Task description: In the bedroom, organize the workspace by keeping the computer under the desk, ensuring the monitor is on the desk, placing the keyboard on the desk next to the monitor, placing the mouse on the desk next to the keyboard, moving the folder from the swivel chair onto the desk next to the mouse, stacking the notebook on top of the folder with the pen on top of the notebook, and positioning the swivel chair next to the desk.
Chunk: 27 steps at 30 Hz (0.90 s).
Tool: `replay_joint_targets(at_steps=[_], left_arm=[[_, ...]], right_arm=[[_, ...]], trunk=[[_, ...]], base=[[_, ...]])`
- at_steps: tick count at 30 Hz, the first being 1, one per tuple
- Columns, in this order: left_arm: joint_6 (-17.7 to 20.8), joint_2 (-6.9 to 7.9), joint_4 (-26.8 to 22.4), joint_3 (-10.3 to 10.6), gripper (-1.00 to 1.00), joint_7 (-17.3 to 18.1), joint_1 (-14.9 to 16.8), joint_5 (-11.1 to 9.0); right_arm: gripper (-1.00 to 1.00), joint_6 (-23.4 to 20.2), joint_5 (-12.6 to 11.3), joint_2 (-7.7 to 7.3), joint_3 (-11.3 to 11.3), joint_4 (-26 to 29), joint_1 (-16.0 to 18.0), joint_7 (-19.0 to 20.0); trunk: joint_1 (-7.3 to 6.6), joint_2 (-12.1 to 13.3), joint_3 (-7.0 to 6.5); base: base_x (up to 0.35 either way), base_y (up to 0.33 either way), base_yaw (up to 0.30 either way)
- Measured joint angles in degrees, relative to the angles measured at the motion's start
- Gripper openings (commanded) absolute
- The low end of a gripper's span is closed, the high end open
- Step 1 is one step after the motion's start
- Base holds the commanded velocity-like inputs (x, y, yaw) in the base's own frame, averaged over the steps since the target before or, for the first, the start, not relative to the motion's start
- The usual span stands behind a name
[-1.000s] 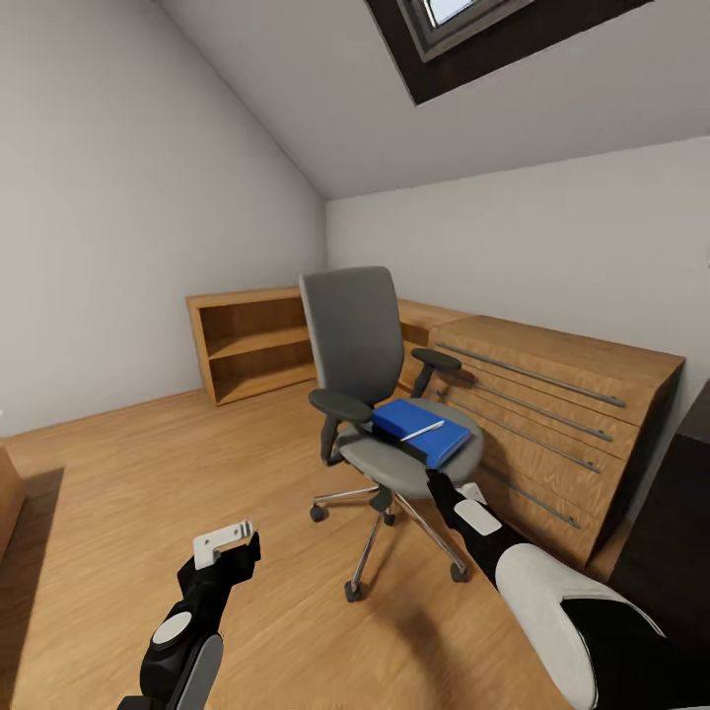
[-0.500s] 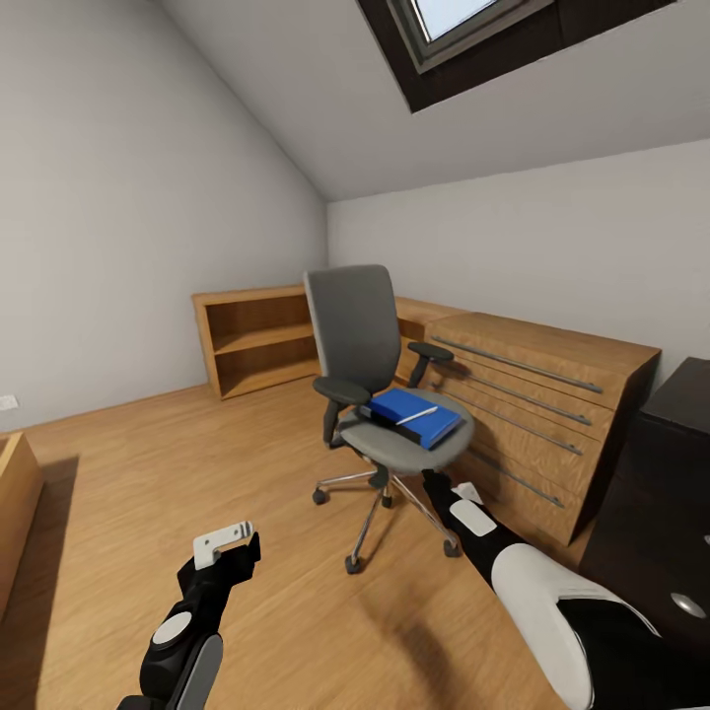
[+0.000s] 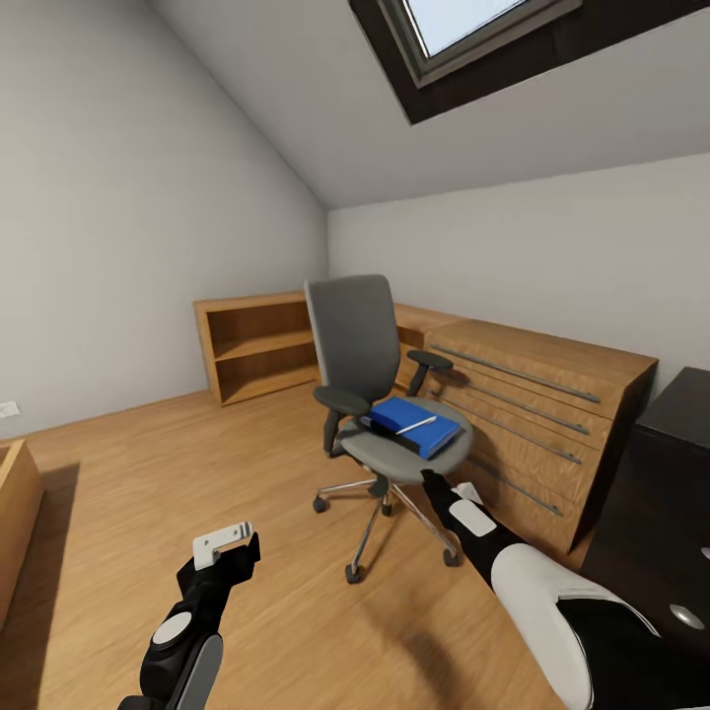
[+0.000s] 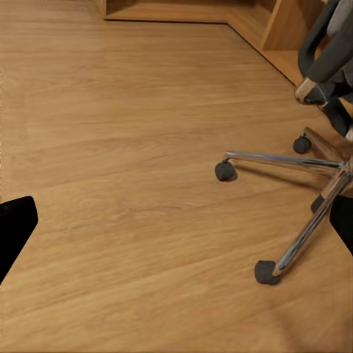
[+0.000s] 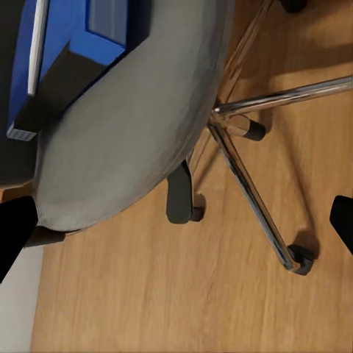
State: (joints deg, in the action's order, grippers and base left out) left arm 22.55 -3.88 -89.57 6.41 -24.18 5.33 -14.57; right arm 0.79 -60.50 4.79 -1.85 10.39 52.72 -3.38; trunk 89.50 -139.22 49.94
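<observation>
Swivel chair (image 3: 367,394) mid-frame w/ blue folder (image 3: 414,426) + pen (image 3: 416,425) on seat. Right gripper (image 3: 430,480) just below seat edge, left gripper (image 3: 235,544) lower left; both claws apart, empty.

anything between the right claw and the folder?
Nothing standing in the way. In the head view, the right claw sits just below the swivel chair seat edge; only grey seat separates it from the folder.
</observation>
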Motion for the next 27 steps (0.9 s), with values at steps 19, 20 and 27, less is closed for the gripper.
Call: replay_joint_targets(at_steps=[19, 20, 27], left_arm=[[0.0, -0.01, 0.1, -0.1, 1.00, 0.0, 0.0, -0.1], [0.0, -0.01, 0.1, -0.1, 1.00, 0.0, 0.0, -0.1], [0.0, 0.07, 3.0, -0.3, 1.00, -0.1, 0.0, -0.2]], right_arm=[[1.00, 0.1, 0.1, -0.02, 0.0, 0.0, 0.0, 0.0], [1.00, 0.1, 0.1, -0.02, 0.0, 0.0, 0.0, 0.0], [1.00, 1.6, 4.2, 0.16, 0.0, -0.4, -0.7, 0.0]], trunk=[[-4.17, 7.6, -3.41], [-4.39, 8.0, -3.59], [-5.93, 10.8, -4.84]], base=[[-0.280, 0.000, 0.000], [-0.052, 0.000, 0.000], [-0.018, 0.000, 0.000]])
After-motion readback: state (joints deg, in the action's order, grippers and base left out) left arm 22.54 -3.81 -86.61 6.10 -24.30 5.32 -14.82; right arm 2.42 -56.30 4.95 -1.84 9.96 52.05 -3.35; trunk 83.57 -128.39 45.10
